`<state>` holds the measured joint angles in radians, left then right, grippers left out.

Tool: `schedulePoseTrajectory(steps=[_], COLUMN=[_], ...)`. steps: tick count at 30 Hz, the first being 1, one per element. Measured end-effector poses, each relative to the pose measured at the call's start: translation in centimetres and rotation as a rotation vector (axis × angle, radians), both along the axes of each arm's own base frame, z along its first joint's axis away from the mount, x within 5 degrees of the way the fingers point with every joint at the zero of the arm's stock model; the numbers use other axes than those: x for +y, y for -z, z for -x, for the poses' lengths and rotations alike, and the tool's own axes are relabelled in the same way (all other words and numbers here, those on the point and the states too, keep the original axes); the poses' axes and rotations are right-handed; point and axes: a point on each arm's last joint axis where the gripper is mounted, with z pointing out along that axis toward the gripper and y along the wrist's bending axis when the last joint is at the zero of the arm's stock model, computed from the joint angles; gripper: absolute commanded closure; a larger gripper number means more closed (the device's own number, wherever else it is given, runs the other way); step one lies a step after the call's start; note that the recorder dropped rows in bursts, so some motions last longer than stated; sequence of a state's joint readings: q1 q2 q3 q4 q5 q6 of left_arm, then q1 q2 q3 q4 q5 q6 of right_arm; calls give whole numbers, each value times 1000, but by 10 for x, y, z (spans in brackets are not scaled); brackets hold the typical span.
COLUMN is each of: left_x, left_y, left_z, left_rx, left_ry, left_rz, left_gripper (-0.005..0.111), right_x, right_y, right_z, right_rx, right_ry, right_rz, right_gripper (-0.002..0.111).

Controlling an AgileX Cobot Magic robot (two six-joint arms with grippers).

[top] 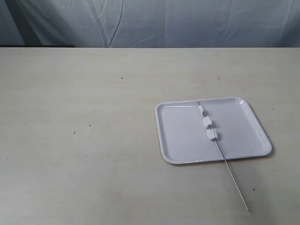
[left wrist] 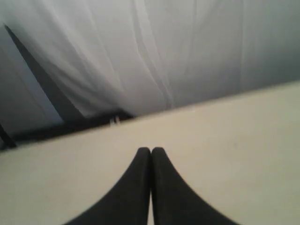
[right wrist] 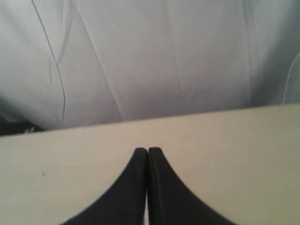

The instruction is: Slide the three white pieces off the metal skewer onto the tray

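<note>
Beige table (top: 84, 140), white tray (top: 178, 136), metal skewer (top: 232, 176) lying across it, three white pieces (top: 206, 122) threaded on

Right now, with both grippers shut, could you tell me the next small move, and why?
Probably open the right gripper and bring it toward the bare end of the metal skewer, which lies on the table at the right. The three white pieces sit threaded over the tray, and nothing is held.
</note>
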<state>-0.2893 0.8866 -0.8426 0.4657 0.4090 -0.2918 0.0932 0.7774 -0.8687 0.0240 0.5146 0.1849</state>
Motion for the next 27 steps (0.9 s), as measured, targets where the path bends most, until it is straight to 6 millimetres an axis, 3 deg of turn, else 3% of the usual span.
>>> schedulePoseTrajectory(steps=[5,11,16,20,27], left_x=[-36,-63,-78,-81,-83], left_y=[53,95,118,120,116], left_z=[-37,-64,-75,-83,-87], left_rx=[502,771,888,844,792], left_ry=[187,248,246,229,216], left_rz=[-81,40,186,227,278], left_gripper=[107,107,107,107,107], right_x=[10,17,25,29,34], right_y=[28,75,111,129,145], right_z=[-50,-83,-88,-90,-85], right_rx=[229,503,776,911,967], right_ry=[-61,-135,-268,-317,-383], right_rz=[35,78,103,86,44], right_gripper=[109,109,109,108,86])
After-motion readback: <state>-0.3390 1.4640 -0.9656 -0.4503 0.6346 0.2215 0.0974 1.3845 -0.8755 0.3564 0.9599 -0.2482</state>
